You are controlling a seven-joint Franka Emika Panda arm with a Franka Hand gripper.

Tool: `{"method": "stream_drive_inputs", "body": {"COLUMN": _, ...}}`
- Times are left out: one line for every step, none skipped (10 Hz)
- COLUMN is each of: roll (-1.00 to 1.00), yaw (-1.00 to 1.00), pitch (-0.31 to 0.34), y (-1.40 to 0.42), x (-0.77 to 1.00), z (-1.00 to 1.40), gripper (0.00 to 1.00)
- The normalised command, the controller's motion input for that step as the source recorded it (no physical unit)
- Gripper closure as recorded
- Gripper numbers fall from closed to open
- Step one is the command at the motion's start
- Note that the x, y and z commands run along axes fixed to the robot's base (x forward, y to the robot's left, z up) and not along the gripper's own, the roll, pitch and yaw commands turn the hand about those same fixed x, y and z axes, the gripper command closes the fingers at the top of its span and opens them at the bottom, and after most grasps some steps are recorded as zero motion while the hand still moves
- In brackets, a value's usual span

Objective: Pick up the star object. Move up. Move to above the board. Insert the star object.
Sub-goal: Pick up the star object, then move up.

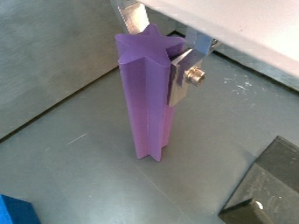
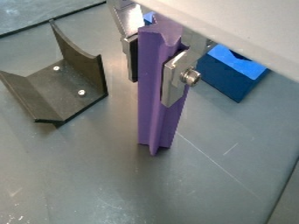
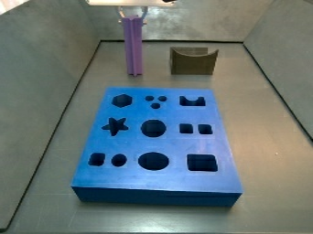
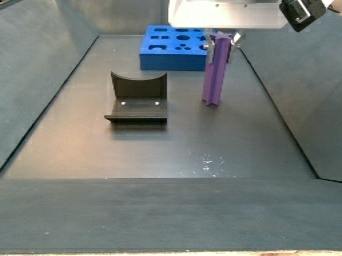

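Wrist view | star object point(image 1: 146, 96): upright purple prism | end effector point(image 1: 158, 54) clamping top

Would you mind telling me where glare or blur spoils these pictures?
In a side view, the white housing above the tool is blown out by glare; in a wrist view, the pale edge past the star is washed out and soft; in the side view facing the board, all is evenly lit, with only faint floor sheen.
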Motion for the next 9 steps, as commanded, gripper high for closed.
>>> {"method": "stream_drive_inputs", "body": {"roll": 0.00, "yaw": 0.00, "pitch": 0.000, "y": 0.00, "x": 0.00, "z": 0.00, "gripper": 1.00}}
{"method": "stream_drive_inputs", "body": {"roll": 0.00, "yaw": 0.00, "pitch": 0.000, "y": 0.00, "x": 0.00, "z": 0.00, "gripper": 1.00}}
{"method": "stream_drive_inputs", "body": {"roll": 0.00, "yaw": 0.00, "pitch": 0.000, "y": 0.00, "x": 0.00, "z": 0.00, "gripper": 1.00}}
{"method": "stream_drive_inputs", "body": {"roll": 0.00, "yaw": 0.00, "pitch": 0.000, "y": 0.00, "x": 0.00, "z": 0.00, "gripper": 1.00}}
{"method": "stream_drive_inputs", "body": {"roll": 0.00, "yaw": 0.00, "pitch": 0.000, "y": 0.00, "x": 0.00, "z": 0.00, "gripper": 1.00}}
{"method": "stream_drive_inputs", "body": {"roll": 0.00, "yaw": 0.00, "pitch": 0.000, "y": 0.00, "x": 0.00, "z": 0.83, "gripper": 1.00}}
{"method": "stream_drive_inputs", "body": {"roll": -0.01, "yaw": 0.01, "pitch": -0.033, "y": -0.05, "x": 0.04, "z": 0.79, "gripper": 1.00}}
{"method": "stream_drive_inputs", "body": {"roll": -0.04, "yaw": 0.02, "pitch": -0.014, "y": -0.05, "x": 0.02, "z": 0.69, "gripper": 1.00}}
{"method": "stream_drive_inputs", "body": {"roll": -0.06, "yaw": 0.03, "pitch": -0.002, "y": -0.03, "x": 0.01, "z": 0.61, "gripper": 1.00}}
